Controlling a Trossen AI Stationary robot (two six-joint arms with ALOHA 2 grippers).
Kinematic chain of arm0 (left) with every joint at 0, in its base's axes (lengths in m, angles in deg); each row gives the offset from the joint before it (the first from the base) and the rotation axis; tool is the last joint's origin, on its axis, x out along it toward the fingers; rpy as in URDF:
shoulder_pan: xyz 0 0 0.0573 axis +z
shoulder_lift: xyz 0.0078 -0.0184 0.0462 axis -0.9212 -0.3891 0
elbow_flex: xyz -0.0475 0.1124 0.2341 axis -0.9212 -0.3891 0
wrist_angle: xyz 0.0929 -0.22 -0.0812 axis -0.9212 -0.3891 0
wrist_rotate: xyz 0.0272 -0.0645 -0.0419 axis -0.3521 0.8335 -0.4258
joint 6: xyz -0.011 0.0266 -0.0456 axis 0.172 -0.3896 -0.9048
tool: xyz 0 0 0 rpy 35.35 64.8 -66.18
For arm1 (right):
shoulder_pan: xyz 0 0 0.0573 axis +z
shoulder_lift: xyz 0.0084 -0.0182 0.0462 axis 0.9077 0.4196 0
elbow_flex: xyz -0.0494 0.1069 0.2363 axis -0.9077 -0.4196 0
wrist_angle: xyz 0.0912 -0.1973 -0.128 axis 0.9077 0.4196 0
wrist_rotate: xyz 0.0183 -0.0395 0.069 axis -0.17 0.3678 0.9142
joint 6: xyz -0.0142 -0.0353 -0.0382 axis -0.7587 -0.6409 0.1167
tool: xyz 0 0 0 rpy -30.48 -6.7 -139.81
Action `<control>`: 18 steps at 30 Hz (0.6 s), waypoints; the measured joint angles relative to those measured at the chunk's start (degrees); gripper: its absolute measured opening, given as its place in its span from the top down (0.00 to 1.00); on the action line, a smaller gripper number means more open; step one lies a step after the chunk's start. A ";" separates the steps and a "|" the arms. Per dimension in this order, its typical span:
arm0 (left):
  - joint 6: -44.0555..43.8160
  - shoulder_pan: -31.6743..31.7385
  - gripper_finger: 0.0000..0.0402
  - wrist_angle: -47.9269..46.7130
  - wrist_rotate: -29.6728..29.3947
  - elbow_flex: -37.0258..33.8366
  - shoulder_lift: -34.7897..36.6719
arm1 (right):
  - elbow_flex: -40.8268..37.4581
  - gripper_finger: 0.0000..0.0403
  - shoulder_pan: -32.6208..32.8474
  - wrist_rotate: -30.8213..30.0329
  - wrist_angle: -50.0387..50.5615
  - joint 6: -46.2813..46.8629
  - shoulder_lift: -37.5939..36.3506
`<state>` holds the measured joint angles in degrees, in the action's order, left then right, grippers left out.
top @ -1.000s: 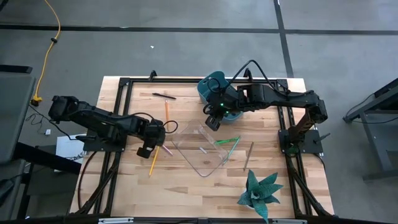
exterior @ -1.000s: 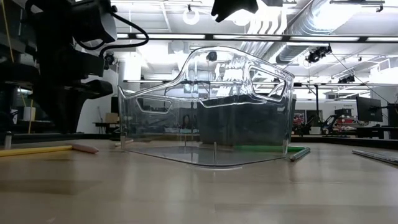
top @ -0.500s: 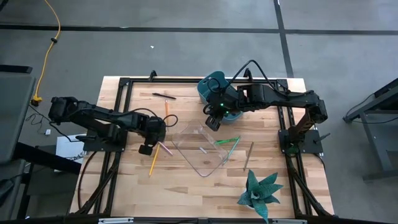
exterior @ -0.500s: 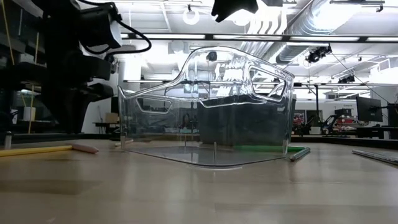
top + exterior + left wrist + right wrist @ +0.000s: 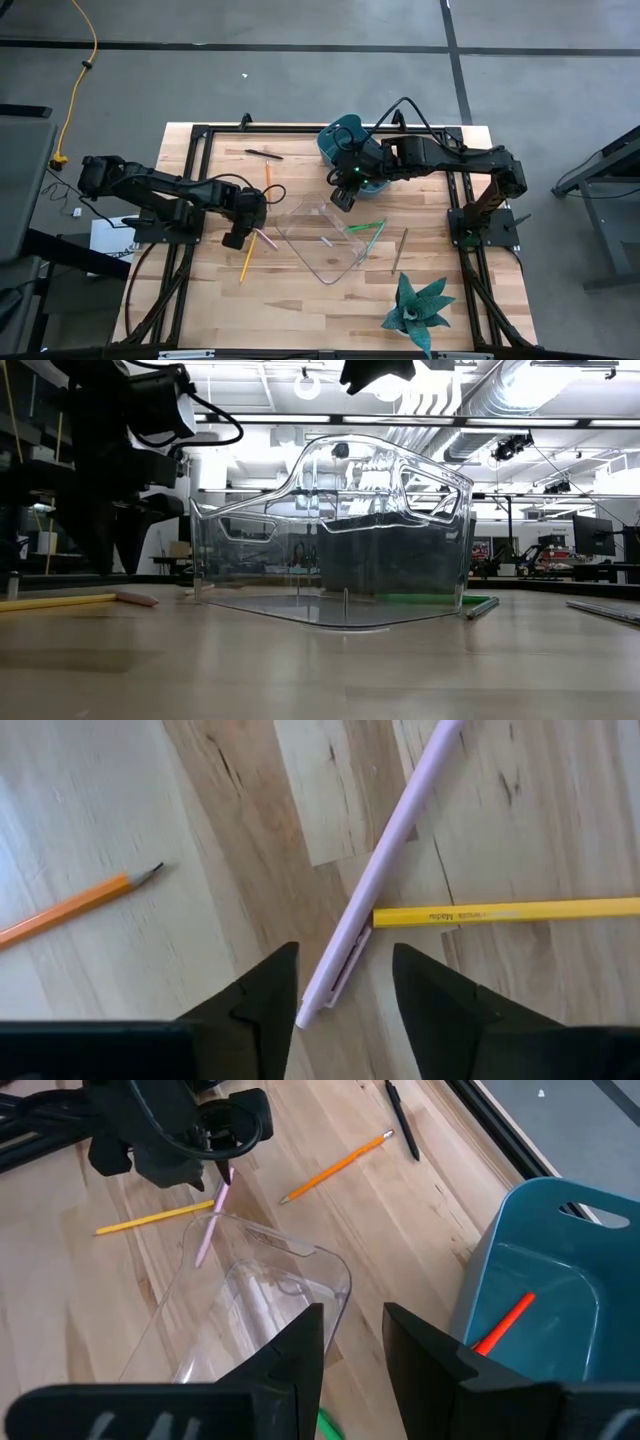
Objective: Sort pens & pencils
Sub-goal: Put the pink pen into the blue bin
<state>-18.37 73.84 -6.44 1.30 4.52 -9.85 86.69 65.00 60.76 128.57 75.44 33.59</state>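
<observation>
My left gripper (image 5: 345, 1010) points down, open, low over the table's left half. Its fingers stand on either side of the clip end of a pale lilac pen (image 5: 385, 870), which lies flat on the wood; I cannot tell whether they touch it. A yellow pencil (image 5: 505, 910) lies with its end against that pen, and an orange pencil (image 5: 75, 905) lies apart. My right gripper (image 5: 355, 1365) hangs open and empty, high above a clear container (image 5: 325, 240) and a teal bin (image 5: 345, 140). A red-orange pen (image 5: 505, 1325) lies in the bin.
A black pen (image 5: 263, 153) lies near the far edge. Green pens (image 5: 365, 228) lie at the clear container's right side, with a dark pen (image 5: 400, 250) beyond them. A green plant (image 5: 415, 310) stands at the near right. Black frame rails (image 5: 195, 180) run along the table's sides.
My left gripper has opened over the lilac pen's clip end while staying in place. The pen lies on the table as before.
</observation>
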 joint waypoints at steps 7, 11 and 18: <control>0.46 0.00 0.70 0.33 1.13 0.00 -0.20 | 0.00 0.76 0.00 0.00 -0.04 -0.09 0.00; 0.78 0.00 0.73 0.67 2.39 0.00 -1.96 | 0.00 0.76 -0.02 0.00 -0.04 -0.39 0.00; 1.43 0.00 0.73 1.44 2.39 0.00 -4.92 | 0.00 0.76 -0.02 0.00 -0.01 -0.42 0.00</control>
<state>-16.94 73.84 -4.99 3.69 4.52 -14.77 86.69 64.98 60.76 128.56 75.02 33.59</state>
